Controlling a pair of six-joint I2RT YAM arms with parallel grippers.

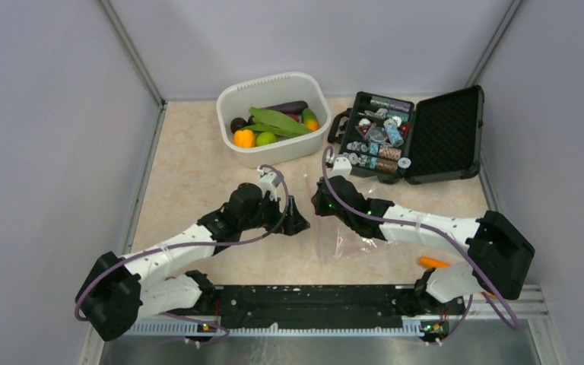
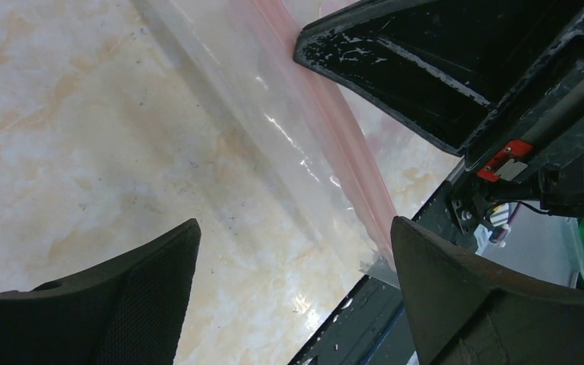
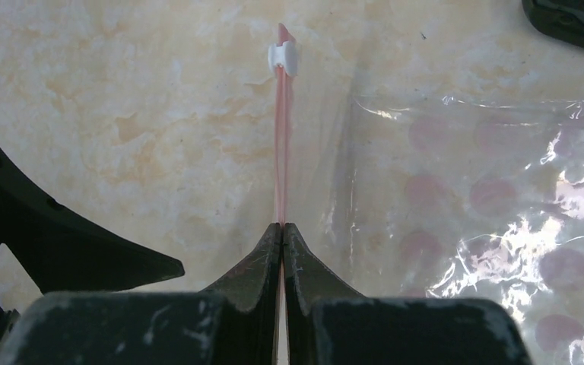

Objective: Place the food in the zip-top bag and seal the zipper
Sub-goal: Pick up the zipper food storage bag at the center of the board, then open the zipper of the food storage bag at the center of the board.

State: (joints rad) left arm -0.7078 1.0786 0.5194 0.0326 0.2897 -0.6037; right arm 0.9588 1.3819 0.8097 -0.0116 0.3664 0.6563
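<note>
The food lies in a white tub (image 1: 274, 79) at the back: a long green leafy piece (image 1: 280, 122), a dark eggplant (image 1: 287, 107), and an orange fruit (image 1: 243, 138) beside a green one (image 1: 266, 138). The clear zip-top bag (image 1: 346, 239) is held up by its zipper edge mid-table with no food showing inside. My right gripper (image 3: 282, 226) is shut on the pinkish zipper (image 3: 280, 152), which runs ahead to a white slider (image 3: 282, 57). My left gripper (image 2: 293, 228) is open just left of the bag's mouth. The zipper (image 2: 357, 160) ends close to its right finger (image 2: 456, 289), and nothing lies between the fingers.
An open black case (image 1: 418, 137) of chips and small bits stands at the back right, next to the tub. A small orange piece (image 1: 433, 262) lies by the right arm's base. A black rail (image 1: 312, 304) runs along the near edge. Grey walls close the sides and back.
</note>
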